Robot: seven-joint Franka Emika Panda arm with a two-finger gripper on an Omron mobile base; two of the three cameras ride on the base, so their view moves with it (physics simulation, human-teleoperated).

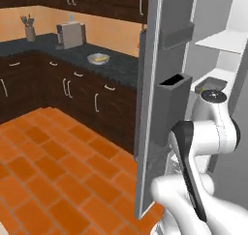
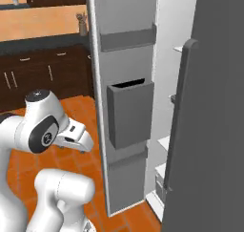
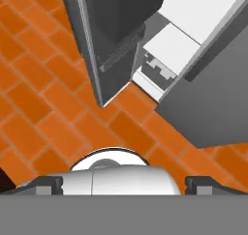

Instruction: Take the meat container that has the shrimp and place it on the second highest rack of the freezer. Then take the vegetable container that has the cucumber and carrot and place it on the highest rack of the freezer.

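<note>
White bowl (image 1: 98, 59) on dark counter (image 1: 72, 55); yellowish contents.

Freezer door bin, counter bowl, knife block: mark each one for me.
Freezer door bin (image 2: 129, 112), right base view, front face.
Counter bowl (image 1: 98, 59), left base view, rim.
Knife block (image 1: 30, 33), left base view, its body.

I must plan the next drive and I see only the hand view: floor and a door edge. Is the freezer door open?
Observer: Yes; the left base view shows the freezer door open, white shelves beside it.
Operator: Any container visible?
Observer: A bowl sits on the dark counter, left of the door; contents too small to tell.
Operator: Anything else there?
Observer: A utensil holder in the far corner.
</note>
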